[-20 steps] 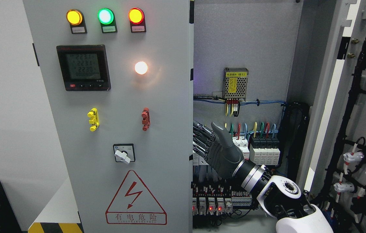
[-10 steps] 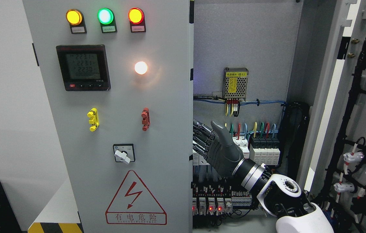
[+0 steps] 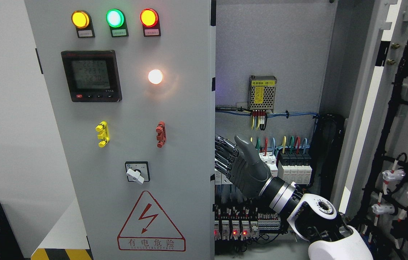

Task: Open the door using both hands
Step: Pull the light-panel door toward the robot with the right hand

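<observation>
- Grey sheet metal made the left door, which filled the picture from 9 o'clock to the middle and stood a little open, its free edge running down the centre.
- The right hand, dark grey, came in from 5 o'clock on a white and silver arm and reached to that free edge.
- Its fingers were held straight behind the door edge, so the hand was open and did not grip the door; the thumb pointed up toward 12 o'clock.
- The left hand did not show.
- On the door front sat three lit lamps at 11 o'clock, yellow, green and red, and under them a black meter with a white lamp beside it.
- Lower on the door were a yellow handle, a red handle, a rotary switch and a red warning triangle at 7 o'clock.
- Inside the cabinet, at 1 o'clock from the hand, hung a perforated power supply; rows of breakers stood just right of the hand.
- The right door at 3 o'clock was swung wide, its inner wiring visible.
</observation>
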